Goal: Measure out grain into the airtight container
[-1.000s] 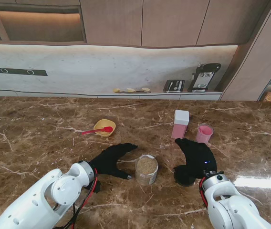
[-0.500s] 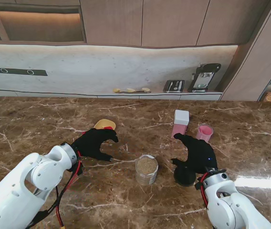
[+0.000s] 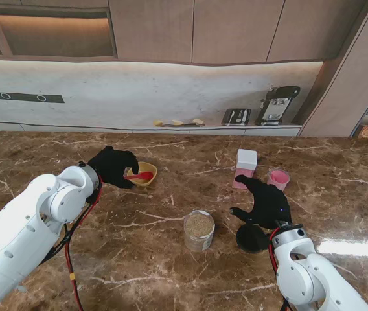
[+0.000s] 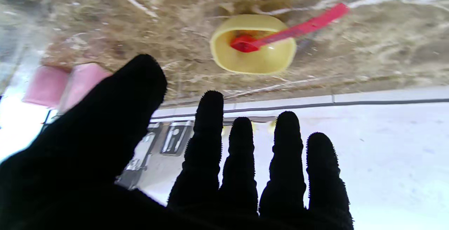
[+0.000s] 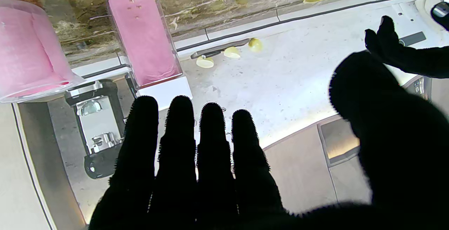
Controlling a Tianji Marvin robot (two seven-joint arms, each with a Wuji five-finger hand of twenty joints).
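A clear jar of grain stands open at the middle of the table. Its black lid lies to its right, partly under my right hand, which is open with fingers spread. Farther off stand a pink airtight container with a white lid and a pink cup. A yellow bowl holds a red scoop. My left hand is open, hovering beside the bowl, over the scoop's handle.
A back counter holds a toaster, a coffee machine and some yellow pieces. The brown marble table stretches wide on both sides.
My left hand has left the grain jar and swung away from me to the left, reaching the yellow bowl. My right hand has lifted a little off the black lid.
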